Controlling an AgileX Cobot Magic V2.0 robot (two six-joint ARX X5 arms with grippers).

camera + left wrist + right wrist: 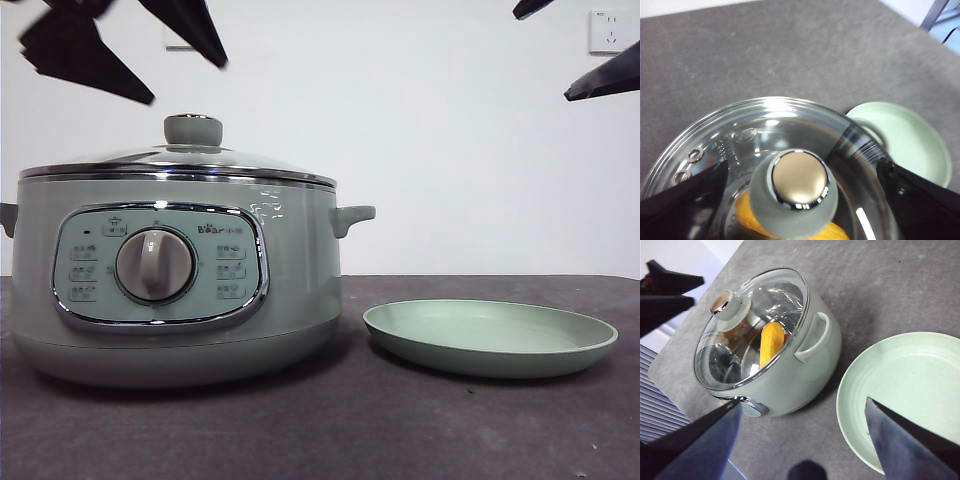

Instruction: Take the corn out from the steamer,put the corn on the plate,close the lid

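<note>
The steamer (pixel 170 290) stands on the left of the table with the glass lid (pixel 180 160) closed on it. The corn (pixel 771 342) lies inside and shows through the glass; it also shows in the left wrist view (pixel 747 215). My left gripper (pixel 188 80) hangs open just above the lid's knob (pixel 795 192), one jaw to either side, not touching it. The plate (pixel 490 335) lies empty to the right of the steamer. My right gripper (pixel 545 55) is open and empty, high above the plate (pixel 905 385).
The dark grey table (pixel 330 430) runs to a white wall with a socket (pixel 610 30) at the upper right. The steamer's side handle (pixel 352 216) points towards the plate. My left gripper also shows in the right wrist view (pixel 697 288).
</note>
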